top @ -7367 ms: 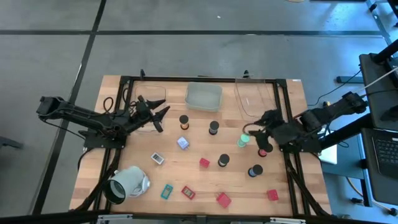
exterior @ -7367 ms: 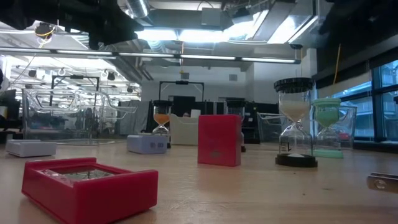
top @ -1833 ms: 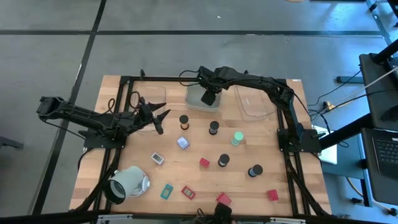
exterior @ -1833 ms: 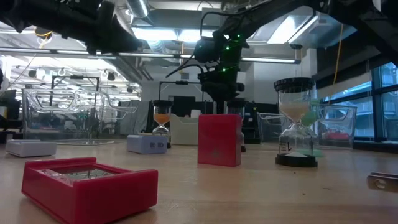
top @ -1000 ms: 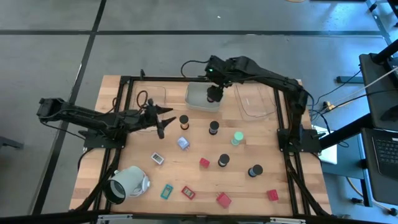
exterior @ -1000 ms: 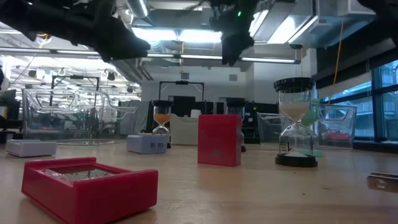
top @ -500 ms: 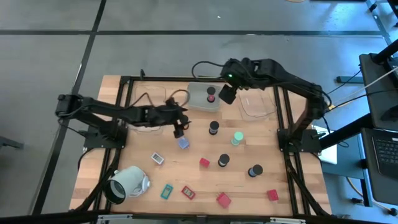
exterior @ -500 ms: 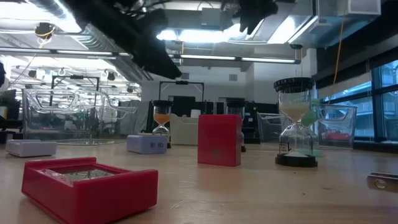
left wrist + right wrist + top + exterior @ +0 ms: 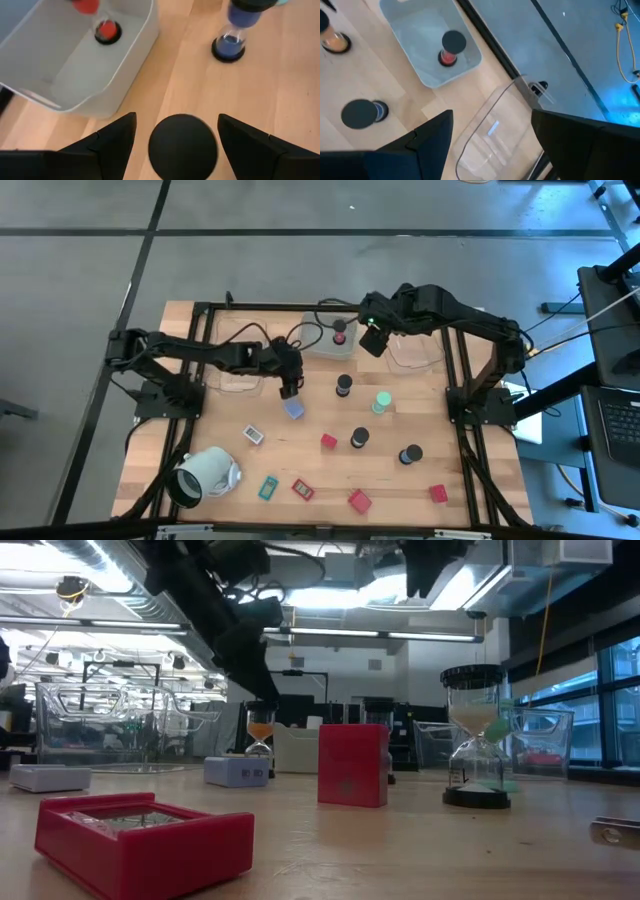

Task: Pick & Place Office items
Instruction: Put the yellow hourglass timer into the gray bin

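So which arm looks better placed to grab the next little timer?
Probably the left. Its pincer is open, with a black-topped timer right between its fingers. The right pincer is also open but up between the trays, beside the frosted tray where the red timer already stands.

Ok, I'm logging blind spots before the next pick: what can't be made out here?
- High view: the orange timer is hidden under the left gripper.
- Low view: the right gripper is cut off by the top edge.
- Left wrist view: the red timer has its upper end cut off at the frame edge.
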Controlling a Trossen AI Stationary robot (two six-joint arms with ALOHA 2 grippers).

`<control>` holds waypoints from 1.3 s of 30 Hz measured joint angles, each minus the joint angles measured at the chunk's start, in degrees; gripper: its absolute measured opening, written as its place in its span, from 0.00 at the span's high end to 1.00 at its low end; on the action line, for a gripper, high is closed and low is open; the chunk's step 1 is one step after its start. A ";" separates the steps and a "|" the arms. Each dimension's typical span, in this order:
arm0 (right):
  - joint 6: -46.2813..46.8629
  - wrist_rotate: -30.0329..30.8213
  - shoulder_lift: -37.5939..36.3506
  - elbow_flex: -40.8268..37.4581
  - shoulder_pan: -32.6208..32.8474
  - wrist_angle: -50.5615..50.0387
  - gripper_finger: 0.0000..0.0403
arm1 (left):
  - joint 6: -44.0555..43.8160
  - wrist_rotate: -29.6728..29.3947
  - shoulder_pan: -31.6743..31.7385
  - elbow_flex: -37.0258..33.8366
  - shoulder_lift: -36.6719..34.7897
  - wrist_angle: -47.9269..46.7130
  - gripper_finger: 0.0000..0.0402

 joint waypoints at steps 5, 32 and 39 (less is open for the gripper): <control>0.01 -0.02 0.07 -3.16 0.30 -0.01 0.32 | -1.30 7.99 1.89 0.00 0.45 0.06 0.32; 0.17 2.71 0.09 -6.34 0.28 0.02 0.32 | -7.51 4.44 1.91 -0.09 3.66 -1.23 0.49; 0.02 2.32 -0.20 -6.34 0.50 -0.45 0.32 | -6.64 3.19 2.72 -0.09 -1.15 4.64 0.49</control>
